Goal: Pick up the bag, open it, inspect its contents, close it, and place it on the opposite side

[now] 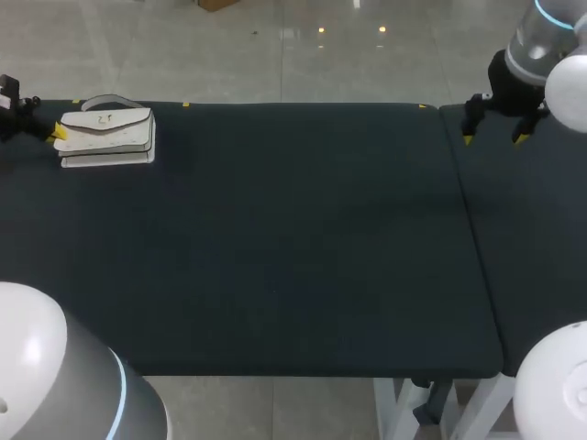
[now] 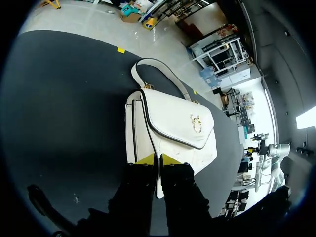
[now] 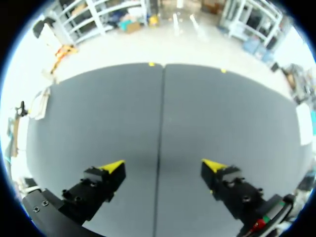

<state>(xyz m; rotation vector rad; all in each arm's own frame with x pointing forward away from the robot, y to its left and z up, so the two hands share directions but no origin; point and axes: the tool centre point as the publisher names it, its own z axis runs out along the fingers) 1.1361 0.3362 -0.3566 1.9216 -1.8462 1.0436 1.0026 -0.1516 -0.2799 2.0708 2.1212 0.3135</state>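
My left gripper (image 2: 158, 159) has its fingers nearly together, clamped, as far as I can tell, on the near edge of the white bag (image 2: 173, 126); a thin strip of bag runs back between the tips. Bag lies flat on the dark table (image 1: 275, 238), flap up, gold clasp (image 2: 196, 123) ahead of my fingers, strap (image 2: 160, 69) looping at the far end. My right gripper (image 3: 162, 167) is well apart from the bag, fingers spread wide over the table, table seam (image 3: 160, 113) running ahead between the tips

Dark table (image 1: 275, 238) (seam (image 1: 468, 220) between two tops), white legs (image 1: 390, 408).
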